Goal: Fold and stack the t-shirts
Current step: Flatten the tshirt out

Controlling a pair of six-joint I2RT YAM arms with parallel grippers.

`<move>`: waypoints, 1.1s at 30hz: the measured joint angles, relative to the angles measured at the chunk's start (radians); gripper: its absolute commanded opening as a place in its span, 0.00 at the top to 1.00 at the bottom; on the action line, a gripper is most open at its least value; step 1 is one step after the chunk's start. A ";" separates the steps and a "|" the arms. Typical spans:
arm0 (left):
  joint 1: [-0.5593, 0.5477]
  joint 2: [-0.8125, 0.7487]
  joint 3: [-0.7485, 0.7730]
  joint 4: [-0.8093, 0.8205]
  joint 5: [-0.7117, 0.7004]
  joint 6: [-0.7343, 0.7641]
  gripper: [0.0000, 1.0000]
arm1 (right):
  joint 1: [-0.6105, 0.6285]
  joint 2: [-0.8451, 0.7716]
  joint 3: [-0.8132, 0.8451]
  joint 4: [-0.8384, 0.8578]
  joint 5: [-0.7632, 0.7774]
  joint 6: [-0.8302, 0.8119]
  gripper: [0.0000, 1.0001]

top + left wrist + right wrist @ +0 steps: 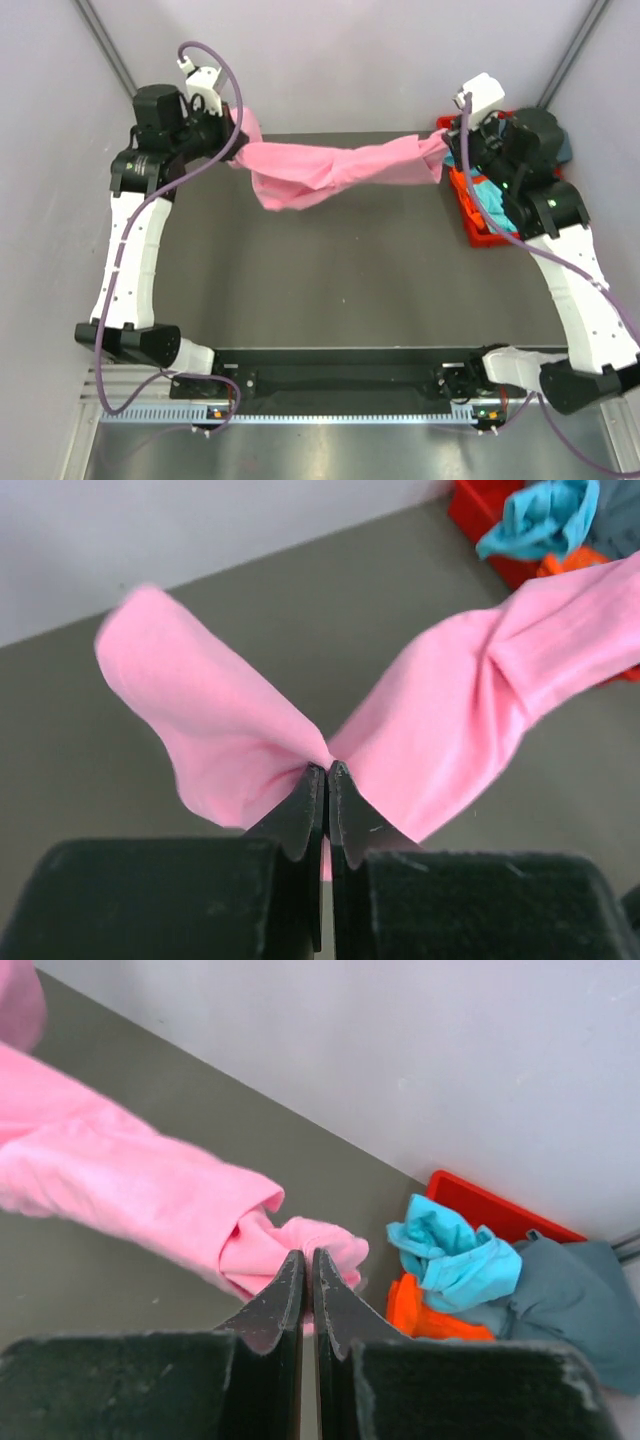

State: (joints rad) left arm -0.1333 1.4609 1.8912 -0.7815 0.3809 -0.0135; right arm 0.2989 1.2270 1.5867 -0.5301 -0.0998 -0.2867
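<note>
pink t-shirt (330, 170) taut between both pincers

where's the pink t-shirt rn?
Top view: pink t-shirt stretched over the far table edge, one end in the left gripper, the other in the right gripper beside the red bin.

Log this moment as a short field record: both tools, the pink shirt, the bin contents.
left tool: shut on one end of the bright pink cloth t-shirt
right tool: shut on its other end
shirt state: unfolded, bunched, stretched between the arms, sagging over the dark grey table
red plastic bin: far right; holds a crumpled turquoise t-shirt, an orange t-shirt, a teal-grey t-shirt
folded stack: none in view
</note>
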 measured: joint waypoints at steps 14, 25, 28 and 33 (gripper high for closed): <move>0.000 0.056 -0.285 -0.205 -0.014 0.074 0.49 | -0.021 -0.208 -0.366 -0.052 -0.093 0.063 1.00; 0.002 0.124 -0.477 -0.227 -0.019 -0.030 0.41 | -0.037 -0.090 -0.390 -0.034 -0.077 0.051 1.00; 0.002 0.083 -0.561 -0.245 -0.002 -0.064 0.42 | -0.047 -0.090 -0.390 -0.031 -0.078 0.051 1.00; 0.032 0.096 -0.681 -0.259 0.048 -0.128 0.43 | -0.051 -0.085 -0.390 -0.031 -0.078 0.051 1.00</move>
State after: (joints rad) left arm -0.1009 1.5570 1.2098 -1.0401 0.4286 -0.1417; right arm 0.2474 1.1416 1.1969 -0.5606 -0.1776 -0.2352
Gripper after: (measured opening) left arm 0.574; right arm 0.014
